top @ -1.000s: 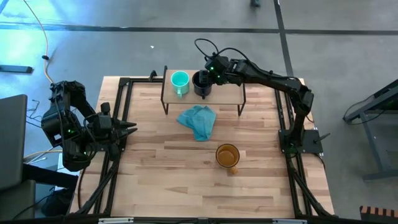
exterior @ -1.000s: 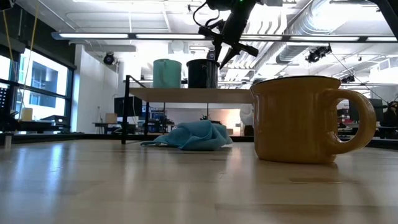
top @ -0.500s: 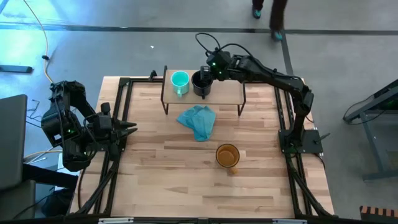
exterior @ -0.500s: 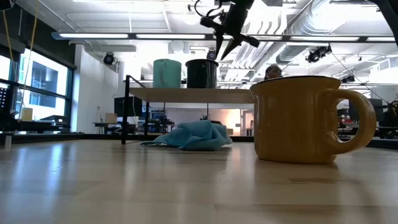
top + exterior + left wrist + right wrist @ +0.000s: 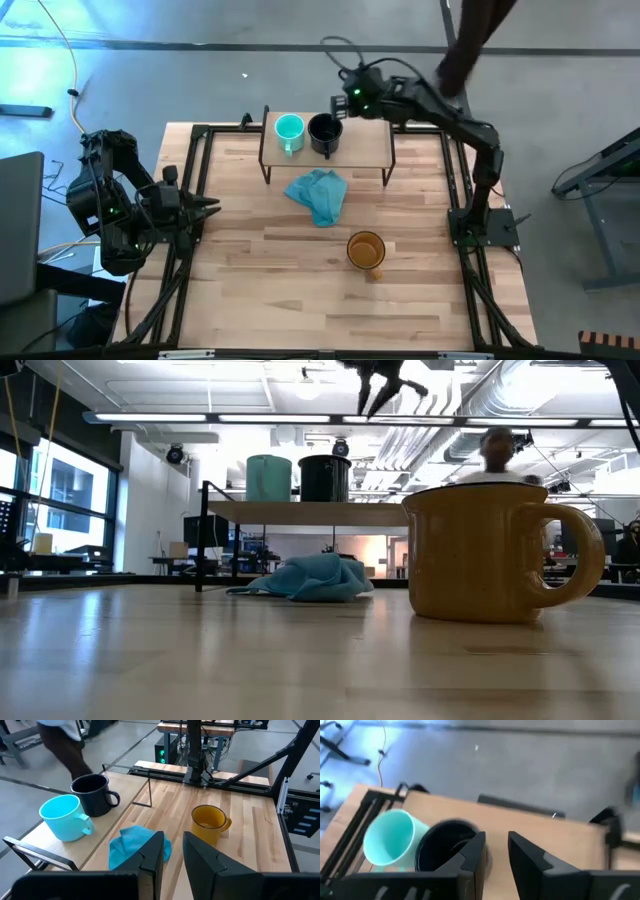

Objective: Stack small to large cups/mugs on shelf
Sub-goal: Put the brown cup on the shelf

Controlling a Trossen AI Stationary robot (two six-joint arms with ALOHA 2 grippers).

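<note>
Right gripper [image 5: 340,100] raised above the shelf [image 5: 365,150], fingers parted by a narrow gap and holding nothing. Black mug [image 5: 324,133] just below and slightly to the left of the fingertips, upright on the shelf board, clear of contact. Small teal mug [image 5: 289,132] immediately beyond the black mug, on the side away from the gripper; the two perhaps touching, gap not resolvable. Amber-yellow mug [image 5: 366,250] well apart from the gripper, upright on the tabletop [image 5: 260,280] in front of the shelf, handle toward the front edge. Blue-teal cloth [image 5: 319,194] crumpled on the tabletop between shelf and amber-yellow mug. Left gripper [image 5: 205,207] at the table's left edge, far from all three mugs, fingers slightly parted and empty. Blurred person [image 5: 470,35] passing on the floor beyond the table.
</note>
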